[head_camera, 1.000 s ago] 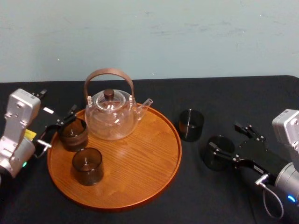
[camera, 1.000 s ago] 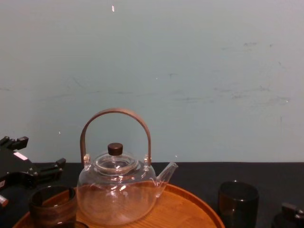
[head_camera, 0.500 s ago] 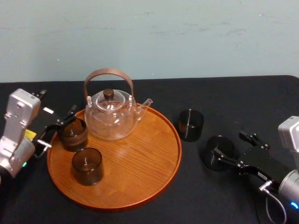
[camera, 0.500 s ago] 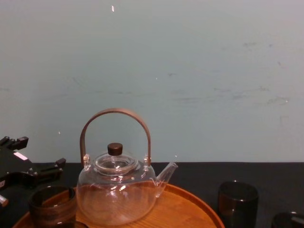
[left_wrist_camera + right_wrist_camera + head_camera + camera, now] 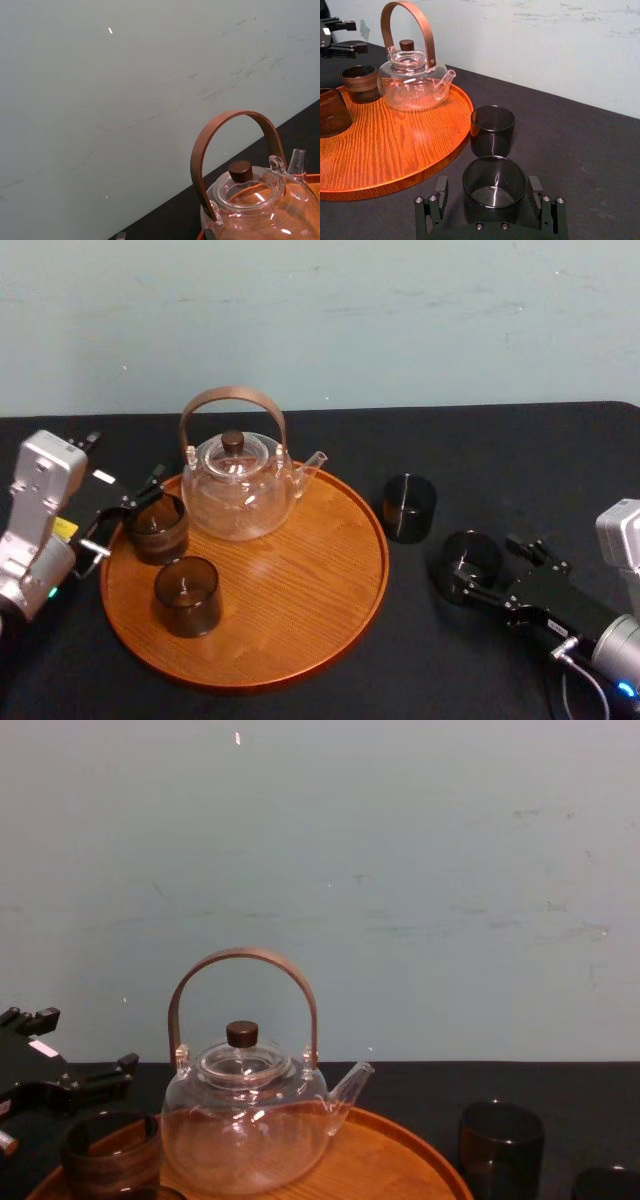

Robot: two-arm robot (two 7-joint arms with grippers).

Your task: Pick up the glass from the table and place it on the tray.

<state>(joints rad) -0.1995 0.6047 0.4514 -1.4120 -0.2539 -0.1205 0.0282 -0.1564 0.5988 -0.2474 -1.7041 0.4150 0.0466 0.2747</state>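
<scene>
1. Glass (image 5: 470,562): dark, see-through, upright on the black table (image 5: 500,460), off the tray's right side and well apart from its rim. In the right wrist view the glass (image 5: 494,182) stands between the two fingers.
2. Right gripper (image 5: 486,568): low over the table at the right, reaching in around the glass. The jaws are spread, one finger (image 5: 441,192) on each side. A gap shows at one side, and the grip has not closed.
3. Tray (image 5: 300,640): large, round, orange-brown wood with a low rim, left of centre on the table.
4. Teapot (image 5: 238,490): clear glass with a brown arched handle and a dark lid knob. It stands at the back of the tray, spout towards the right.
5. Rear tray glass (image 5: 156,528): dark, upright at the tray's left edge, just beside the teapot.
6. Front tray glass (image 5: 187,596): dark, upright, nearer the robot than the rear one.
7. Second table glass (image 5: 409,507): dark, upright, between the tray rim and the glass, touching neither.
8. Left gripper (image 5: 125,512): at the tray's left rim, fingers apart, just beside the rear tray glass and holding nothing.
9. Wall (image 5: 400,320): pale blue-green, behind the table.
</scene>
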